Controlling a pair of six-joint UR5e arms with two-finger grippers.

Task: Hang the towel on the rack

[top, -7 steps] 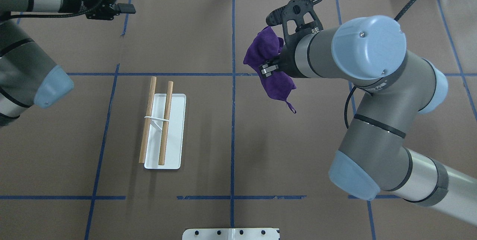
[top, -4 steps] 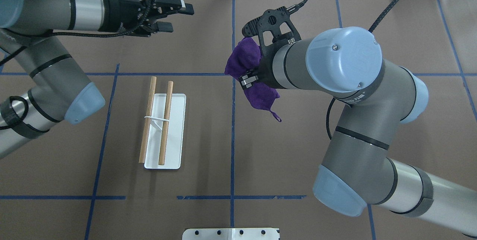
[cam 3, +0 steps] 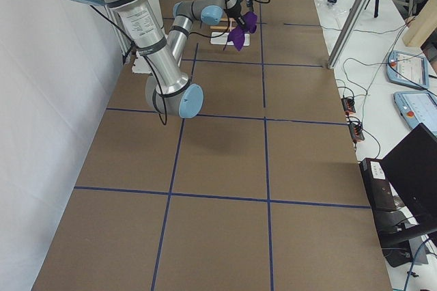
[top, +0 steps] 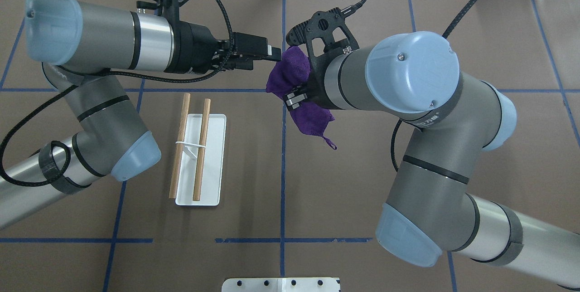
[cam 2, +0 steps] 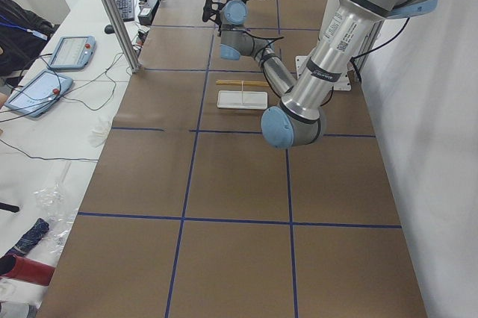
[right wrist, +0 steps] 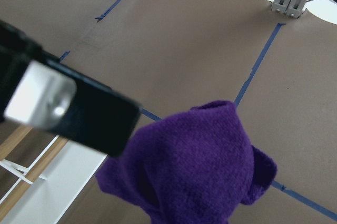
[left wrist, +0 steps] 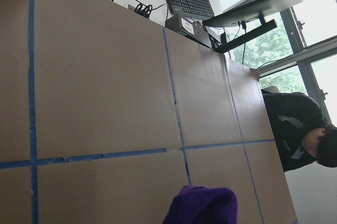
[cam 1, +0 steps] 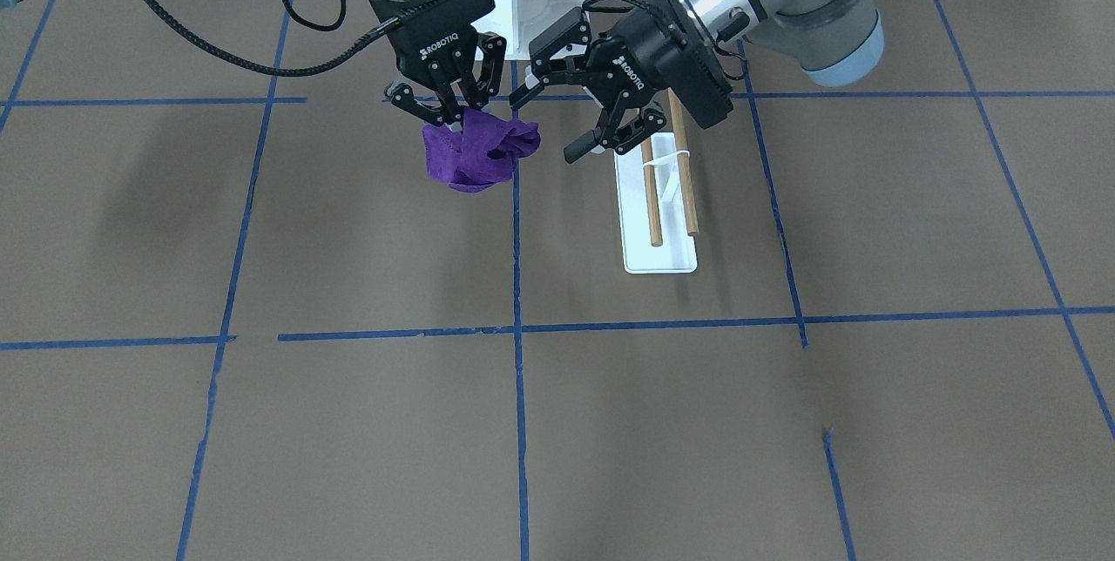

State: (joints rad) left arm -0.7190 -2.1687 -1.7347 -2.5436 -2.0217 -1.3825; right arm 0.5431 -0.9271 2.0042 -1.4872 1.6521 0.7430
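Observation:
The purple towel (top: 292, 72) hangs bunched from my right gripper (cam 1: 453, 115), which is shut on it above the table near the centre line. It also shows in the front view (cam 1: 479, 156) and the right wrist view (right wrist: 200, 166). My left gripper (cam 1: 553, 118) is open, its jaws spread just beside the towel's edge, level with it. In the overhead view the left gripper (top: 273, 53) reaches the towel from the left. The rack (top: 201, 147) has two brown dowels over a white base (top: 214, 165) and stands on the table to the left, with nothing on it.
A white metal pedestal with bolt holes (top: 281, 284) sits at the robot-side table edge. Blue tape lines grid the brown table (top: 362, 183). A person (left wrist: 310, 134) shows beyond the table in the left wrist view.
My left arm has swung in from the far left until its open gripper is next to the towel. My right gripper has moved a little left with the towel.

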